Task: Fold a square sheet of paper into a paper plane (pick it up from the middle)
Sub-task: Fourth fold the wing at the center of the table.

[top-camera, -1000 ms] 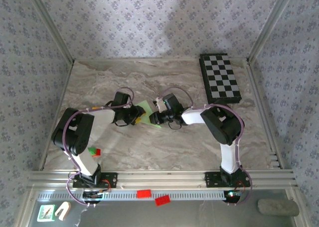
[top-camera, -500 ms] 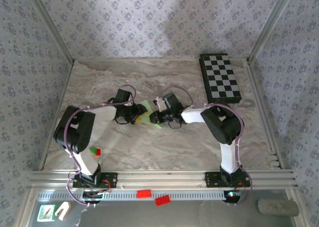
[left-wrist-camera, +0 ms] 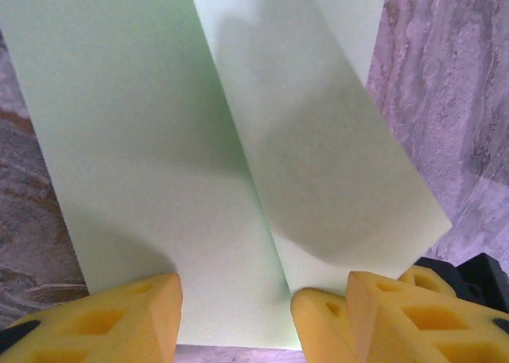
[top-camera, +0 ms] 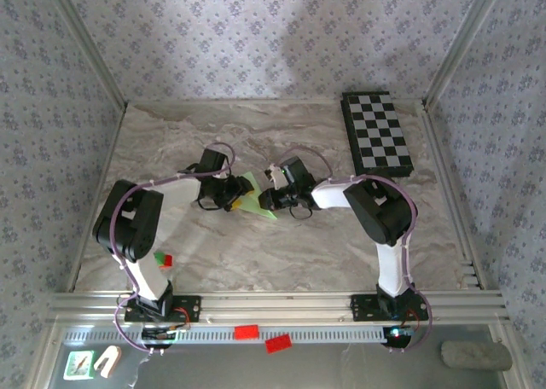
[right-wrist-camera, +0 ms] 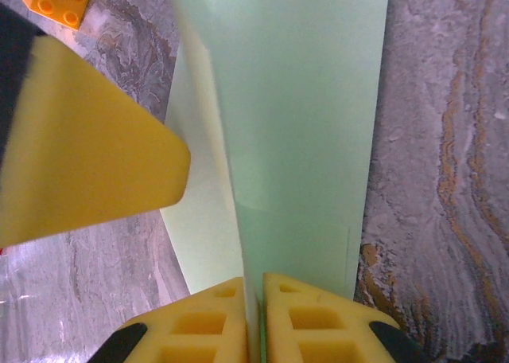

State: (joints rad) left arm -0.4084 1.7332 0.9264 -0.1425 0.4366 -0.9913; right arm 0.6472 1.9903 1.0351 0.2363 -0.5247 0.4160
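Left pincer: the yellow-fingered left pincer [top-camera: 229,194] is down low in the middle of the marbled grey-brown tabletop [top-camera: 281,244], jaws standing well apart and clamping nothing.
Left wrist view: its two yellow fingertips [left-wrist-camera: 139,315] sit at the near edge of the paper, one either side of the crease line. Whether they press on the paper, I cannot tell.
Right pincer: the right pincer [top-camera: 271,200] comes in from the opposite side, facing the left one, and its yellow fingers [right-wrist-camera: 306,319] are pinched tight on a raised fold of the paper, which runs straight up from between the tips.
Paper: the thin light-green paper sheet [top-camera: 252,188] lies between the two pincers, partly hidden by both from above, with one pointed corner poking out towards the near side.
Fold: close up, the paper sheet [left-wrist-camera: 143,140] shows a flat panel on the left and a second flap overlapping it on the right, lifted a little and throwing a soft shadow. A sharp crease runs between them.
Crossing view: in the right wrist camera one big yellow finger [right-wrist-camera: 79,164] of the left pincer hangs just beside the sheet's left edge.
Blocks: a small orange studded block [right-wrist-camera: 54,1] rests on the tabletop beyond that finger. From overhead a small red and green block pair [top-camera: 160,258] lies by the left arm, well apart from the paper.
Board: the black-and-white checkered board [top-camera: 377,133] lies flat at the far right of the tabletop.
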